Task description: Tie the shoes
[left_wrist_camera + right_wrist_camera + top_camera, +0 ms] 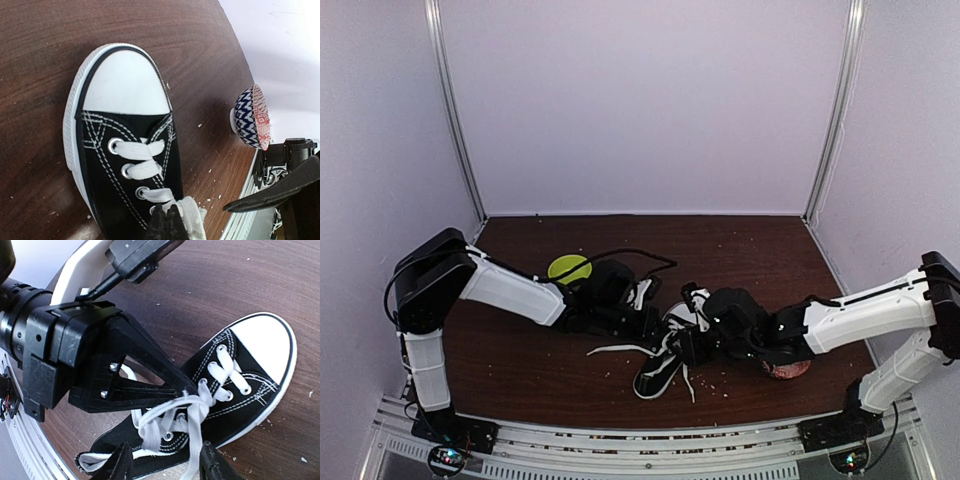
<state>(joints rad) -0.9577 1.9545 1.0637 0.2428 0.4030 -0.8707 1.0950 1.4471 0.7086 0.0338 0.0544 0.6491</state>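
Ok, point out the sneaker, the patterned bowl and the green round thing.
sneaker [125,85], left wrist view, on its white toe cap.
patterned bowl [246,117], left wrist view, on its blue-and-white outer wall.
green round thing [567,267], top external view, on its visible middle.

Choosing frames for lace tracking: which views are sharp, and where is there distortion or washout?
Top external: evenly lit, but the sneaker is small and dark. Left wrist: toe cap sharp, table edge bowed, right background washed out. Right wrist: laces crisp, no glare.

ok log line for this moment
left gripper: shut on laces | right gripper: open, straddling laces | sneaker: upright on table, lace ends loose
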